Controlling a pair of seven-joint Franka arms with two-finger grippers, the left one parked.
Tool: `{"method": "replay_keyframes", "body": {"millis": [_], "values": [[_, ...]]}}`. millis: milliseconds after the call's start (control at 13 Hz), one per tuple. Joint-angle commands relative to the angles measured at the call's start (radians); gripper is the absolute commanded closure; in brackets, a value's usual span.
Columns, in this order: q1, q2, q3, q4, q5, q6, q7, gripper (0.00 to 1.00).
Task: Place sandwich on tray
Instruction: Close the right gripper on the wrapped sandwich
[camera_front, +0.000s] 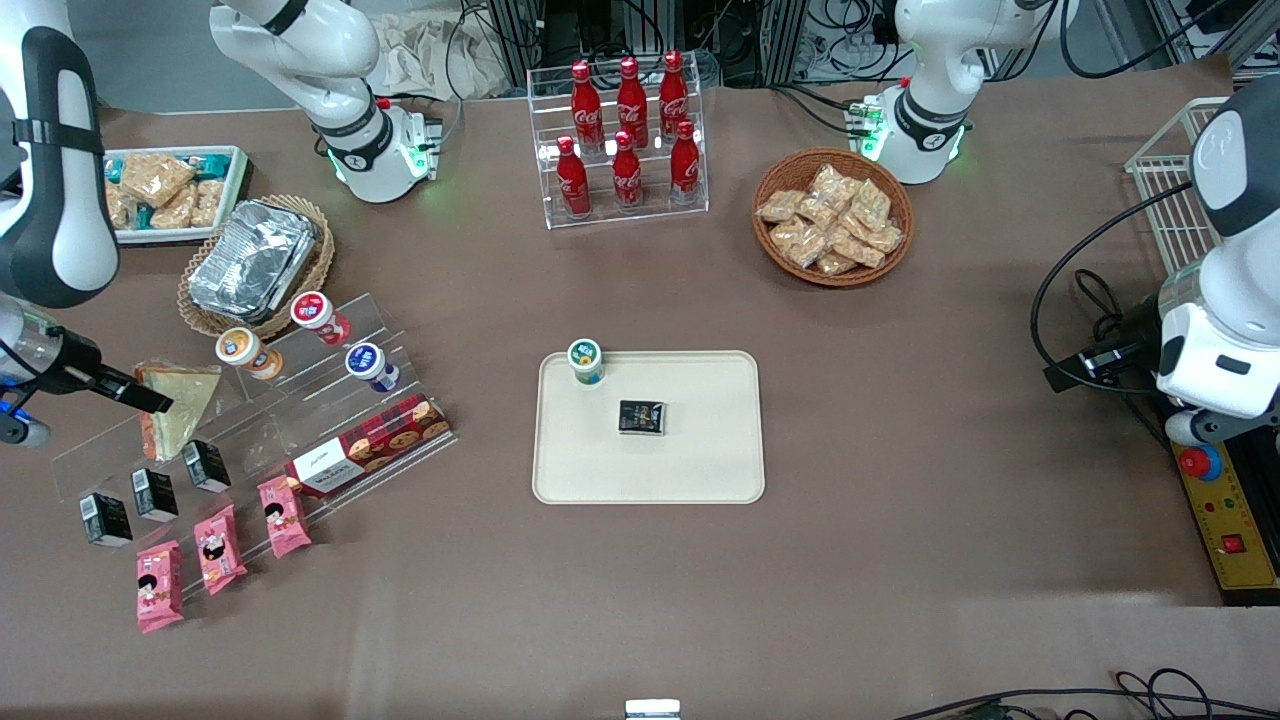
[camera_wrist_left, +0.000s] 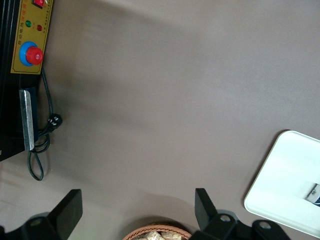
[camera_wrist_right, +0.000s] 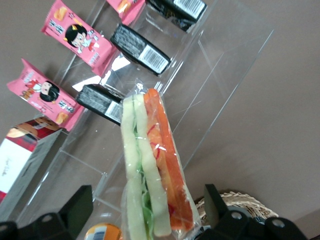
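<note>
Brown table, clear rack at our working end | sandwich stands edge-up on it, easy to straddle | gripper spread around it, not squeezing | tray mid-table, well apart

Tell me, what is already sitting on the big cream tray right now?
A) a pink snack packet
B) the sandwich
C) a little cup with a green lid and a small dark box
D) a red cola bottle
C: the tray holds only the green-lidded cup and the small dark box, while the sandwich sits on the clear display stand toward the working arm's end, with the gripper at it.
</note>
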Motion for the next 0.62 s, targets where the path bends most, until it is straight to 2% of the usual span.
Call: {"method": "replay_keyframes", "body": {"millis": [0,385,538], "values": [[-0.004,-0.039,0.002,-0.069,-0.009,0.049,0.017,0.01],[-0.029,-0.034,0.004,-0.151,-0.009,0.153,0.020,0.03],[-0.036,-0.029,0.002,-0.161,-0.009,0.174,0.020,0.07]]}}
